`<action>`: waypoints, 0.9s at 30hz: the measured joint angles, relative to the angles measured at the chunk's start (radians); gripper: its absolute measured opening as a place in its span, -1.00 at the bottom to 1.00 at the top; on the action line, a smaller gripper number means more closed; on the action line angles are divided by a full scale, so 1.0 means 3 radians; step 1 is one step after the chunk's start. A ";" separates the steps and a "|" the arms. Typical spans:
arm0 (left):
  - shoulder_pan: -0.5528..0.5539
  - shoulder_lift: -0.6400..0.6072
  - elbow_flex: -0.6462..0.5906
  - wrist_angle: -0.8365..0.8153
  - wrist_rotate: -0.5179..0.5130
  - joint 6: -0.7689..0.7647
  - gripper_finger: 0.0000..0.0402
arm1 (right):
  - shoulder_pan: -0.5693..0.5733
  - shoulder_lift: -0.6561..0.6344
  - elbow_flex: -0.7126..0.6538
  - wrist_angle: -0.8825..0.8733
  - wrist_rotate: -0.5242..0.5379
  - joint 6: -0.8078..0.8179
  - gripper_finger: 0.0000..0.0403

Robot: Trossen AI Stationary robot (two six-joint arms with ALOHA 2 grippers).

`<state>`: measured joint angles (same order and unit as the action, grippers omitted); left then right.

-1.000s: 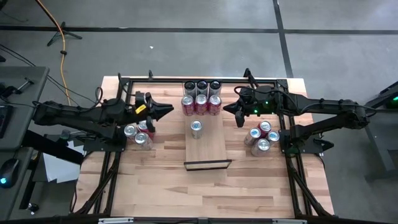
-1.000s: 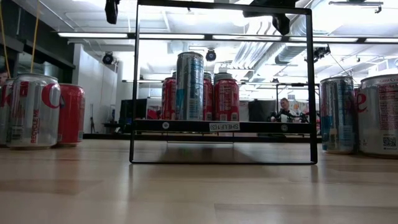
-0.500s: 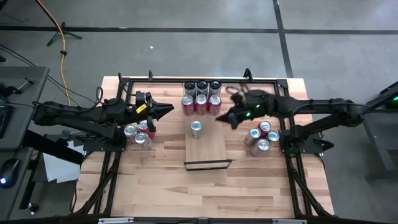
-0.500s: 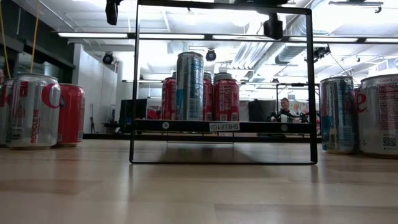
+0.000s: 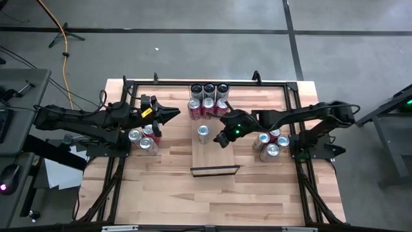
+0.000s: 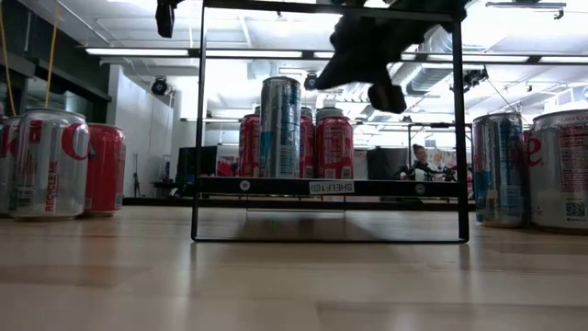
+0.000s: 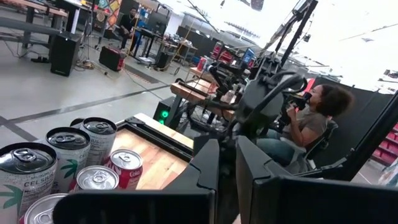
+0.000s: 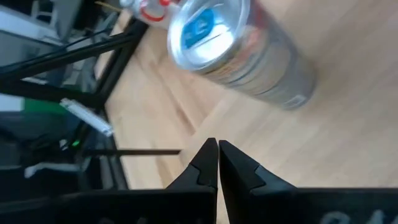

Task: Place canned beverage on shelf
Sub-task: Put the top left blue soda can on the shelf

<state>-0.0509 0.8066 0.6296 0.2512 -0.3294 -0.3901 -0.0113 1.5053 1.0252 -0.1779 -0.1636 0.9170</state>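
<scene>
The right gripper (image 5: pixel 220 139), its two dark fingers (image 8: pixel 208 163) pressed together on nothing, hangs above the shelf (image 5: pixel 215 154), just beside the lone silver can (image 5: pixel 203 133) that stands on the pale board. In the right wrist view that can (image 8: pixel 239 46) sits a little ahead of the closed fingertips, apart from them, its blue-tabbed top facing the camera. Beyond the can from the gripper, at the shelf's far end, six more cans stand in two rows: three red ones (image 5: pixel 207 107) nearer, three dark-topped ones (image 5: pixel 208 90) behind. The shelf's black lip (image 5: pixel 215 170) lies on the other side of the gripper, toward the table's near edge. Back along the right arm, a cluster of cans (image 5: pixel 270 143) stands on the striped tabletop (image 5: pixel 167 193). Well across the table, the left gripper (image 5: pixel 175 113) waits with fingers (image 7: pixel 208 171) shut and empty, above the tabletop near its own cluster of cans (image 5: pixel 143 138). A seated person (image 7: pixel 308 124) shows in the room behind.
</scene>
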 joint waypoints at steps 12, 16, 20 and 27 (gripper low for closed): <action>0.0000 0.0000 0.0000 -0.0001 0.0001 -0.0002 -1.00 | -0.0004 0.0391 0.0001 0.0454 0.0048 0.0085 -1.00; 0.0000 0.0000 0.0000 -0.0002 0.0001 -0.0001 -1.00 | -0.0004 0.0419 0.0001 0.0521 0.0072 0.0085 -1.00; 0.0000 0.0000 0.0000 -0.0001 0.0001 -0.0001 -1.00 | -0.0014 0.0419 0.0001 0.0535 0.0291 0.0084 -1.00; 0.0000 0.0000 0.0000 -0.0001 0.0001 -0.0001 -1.00 | -0.0083 0.0419 0.0001 0.0656 0.0312 0.0084 -1.00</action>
<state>-0.0510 0.8066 0.6296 0.2508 -0.3290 -0.3904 -0.0362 1.6310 1.0256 0.0190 -0.0700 0.9421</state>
